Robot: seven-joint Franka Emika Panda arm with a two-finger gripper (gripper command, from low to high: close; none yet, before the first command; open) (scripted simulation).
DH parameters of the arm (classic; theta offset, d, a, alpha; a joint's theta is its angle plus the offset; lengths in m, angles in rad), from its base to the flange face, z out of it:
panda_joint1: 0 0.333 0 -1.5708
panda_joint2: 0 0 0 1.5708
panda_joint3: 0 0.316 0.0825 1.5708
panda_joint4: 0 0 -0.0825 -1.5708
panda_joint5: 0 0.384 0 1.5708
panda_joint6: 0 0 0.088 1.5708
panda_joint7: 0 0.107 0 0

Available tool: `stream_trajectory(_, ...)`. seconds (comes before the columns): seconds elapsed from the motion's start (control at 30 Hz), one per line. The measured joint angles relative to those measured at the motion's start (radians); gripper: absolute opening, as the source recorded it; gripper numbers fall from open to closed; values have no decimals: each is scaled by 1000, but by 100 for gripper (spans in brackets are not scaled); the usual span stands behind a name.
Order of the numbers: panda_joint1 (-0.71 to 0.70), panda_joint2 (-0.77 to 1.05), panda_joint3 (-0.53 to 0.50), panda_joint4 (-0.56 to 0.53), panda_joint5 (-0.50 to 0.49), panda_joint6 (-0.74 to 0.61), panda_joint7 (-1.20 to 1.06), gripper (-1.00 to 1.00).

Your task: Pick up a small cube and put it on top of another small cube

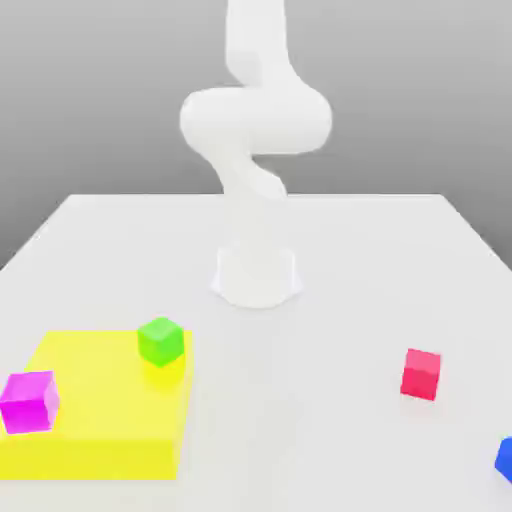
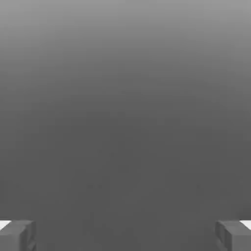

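Standing wide open and empty, the end effector has gripped nothing yet. The blue cube sits at the bench edge, well apart from the magenta cube on the yellow platform, awaiting stacking.

A green cube sits on a flat yellow block, near that block's far corner on the exterior view's right. A red cube rests on the white surface, well apart from the block.
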Motion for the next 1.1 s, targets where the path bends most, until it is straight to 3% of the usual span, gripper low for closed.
stream_trajectory(0.53,11,585,277,48,-214,122,240,0)
stream_trajectory(0.8,114,873,318,70,-310,184,352,0)
stream_trajectory(1.1,227,1171,348,96,-336,287,418,0)
